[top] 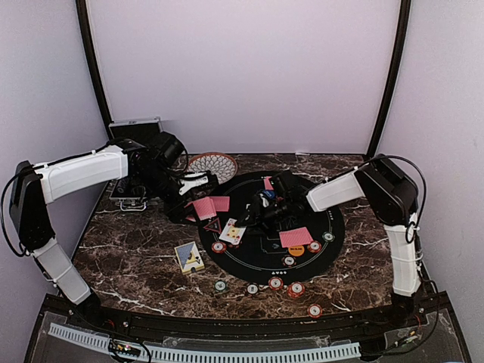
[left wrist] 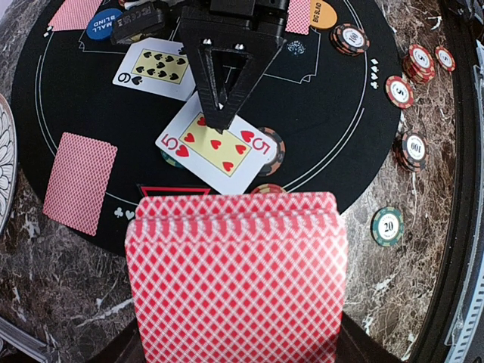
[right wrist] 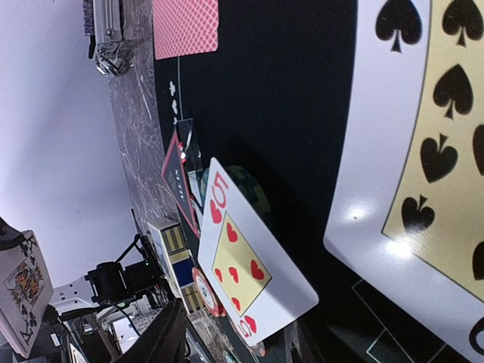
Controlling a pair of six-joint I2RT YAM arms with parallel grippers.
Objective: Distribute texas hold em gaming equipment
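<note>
My left gripper (top: 195,206) is shut on a deck of red-backed cards (left wrist: 234,272), held over the left rim of the black round mat (top: 334,227). My right gripper (left wrist: 219,113) is closing on the top edge of a face-up five of hearts (left wrist: 219,147), which is tilted over a chip in the right wrist view (right wrist: 253,261). A nine of spades (left wrist: 155,68) lies face up beside it. A red triangle marker (left wrist: 174,189), a blue button (left wrist: 103,21) and an orange button (left wrist: 321,11) lie on the mat.
Striped chips (top: 276,283) lie along the mat's near rim and on the marble. Face-down cards (top: 296,237) lie on the mat. A card box (top: 189,257) lies left of the mat. A patterned bowl (top: 212,165) and a black case (top: 136,128) stand at the back left.
</note>
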